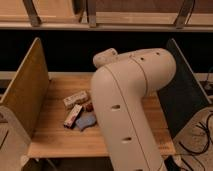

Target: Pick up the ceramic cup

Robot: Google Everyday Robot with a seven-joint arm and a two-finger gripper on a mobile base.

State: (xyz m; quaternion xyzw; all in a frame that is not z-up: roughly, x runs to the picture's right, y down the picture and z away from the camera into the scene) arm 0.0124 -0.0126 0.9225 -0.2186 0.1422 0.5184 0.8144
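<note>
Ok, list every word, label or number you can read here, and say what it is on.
No text reads.
The two packets on the wooden table, the pale one and the dark one, show print too blurred to read.
The robot arm carries no markings; its gripper is out of sight.

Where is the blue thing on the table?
The flat blue object lies left of centre on the wooden table, beside the robot's cream arm and a long snack packet. The claw is hidden.
</note>
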